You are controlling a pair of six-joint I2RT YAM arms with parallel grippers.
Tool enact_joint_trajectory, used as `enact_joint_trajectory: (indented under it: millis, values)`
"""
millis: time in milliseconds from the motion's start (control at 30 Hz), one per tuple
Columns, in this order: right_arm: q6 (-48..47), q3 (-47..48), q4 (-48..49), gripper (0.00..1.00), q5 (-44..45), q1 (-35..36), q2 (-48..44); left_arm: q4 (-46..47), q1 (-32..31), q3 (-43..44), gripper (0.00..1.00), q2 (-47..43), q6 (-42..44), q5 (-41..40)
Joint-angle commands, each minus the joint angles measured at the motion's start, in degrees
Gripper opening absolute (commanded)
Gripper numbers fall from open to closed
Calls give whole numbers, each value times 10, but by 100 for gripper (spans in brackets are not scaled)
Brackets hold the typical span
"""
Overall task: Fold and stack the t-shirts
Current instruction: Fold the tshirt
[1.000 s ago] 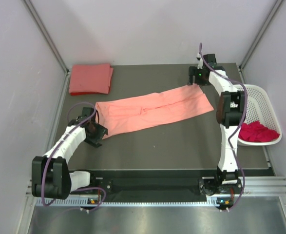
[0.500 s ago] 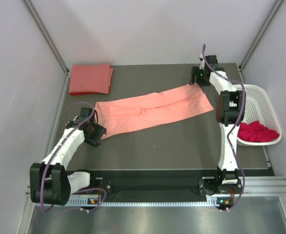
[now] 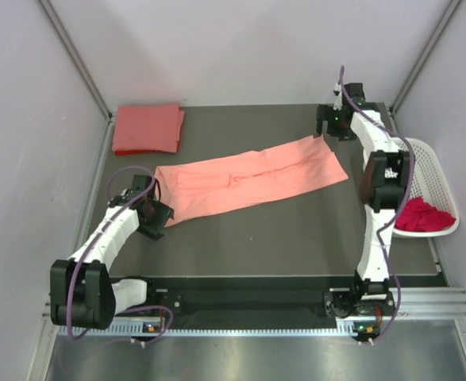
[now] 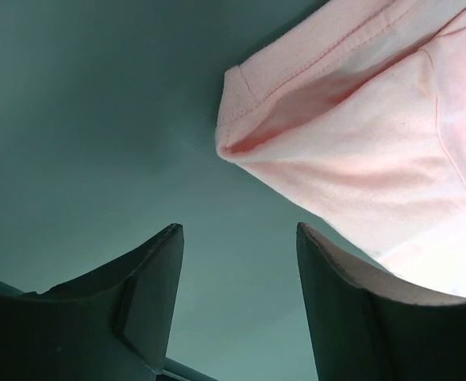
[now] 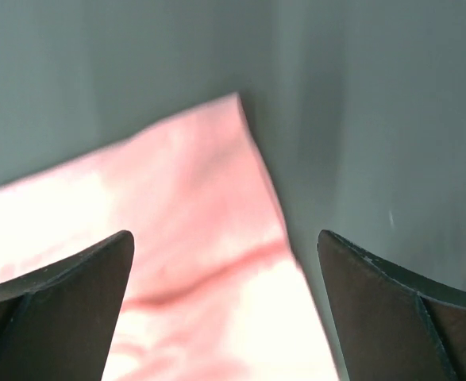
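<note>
A light salmon-pink t-shirt (image 3: 248, 178), folded into a long strip, lies slantwise across the dark table. My left gripper (image 3: 158, 216) sits low at the strip's near-left corner. In the left wrist view the left gripper (image 4: 239, 234) is open with bare table between its fingers, and the hemmed shirt corner (image 4: 360, 135) lies just ahead to the right. My right gripper (image 3: 325, 128) hovers above the strip's far-right corner. Seen from the right wrist, that gripper (image 5: 225, 242) is wide open over the pink cloth (image 5: 193, 254). A coral-red t-shirt (image 3: 146, 128) lies folded at the back left. A magenta-red t-shirt (image 3: 420, 215) is bunched in the basket.
A white perforated basket (image 3: 429, 163) stands at the table's right edge, close to the right arm. Pale enclosure walls with metal posts close in the left, back and right sides. The arms' bases and a metal rail run along the near edge.
My right gripper has opened wide and drawn back and to the right, off the shirt's far-right corner. The left arm has hardly moved. The shirt lies as before.
</note>
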Motion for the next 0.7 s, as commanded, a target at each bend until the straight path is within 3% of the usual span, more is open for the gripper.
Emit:
enact_joint_trajectory:
  millis: [0,200,300,433,667]
  values:
    - [3,-50,-16,100,6,-4,-112,-2,2,13,65,0,-1,-27]
    - [15,-106,-18,100,-15,6,-161,63,2,-11,62,-1,-2,-63]
    - [20,-126,-22,92,-17,9,-178,102,2,-1,60,32,13,-52]
    - [33,-147,-25,86,-3,8,-196,102,2,13,57,69,13,-39]
    - [38,-150,-28,81,-22,8,-212,105,2,-21,55,44,5,-51]
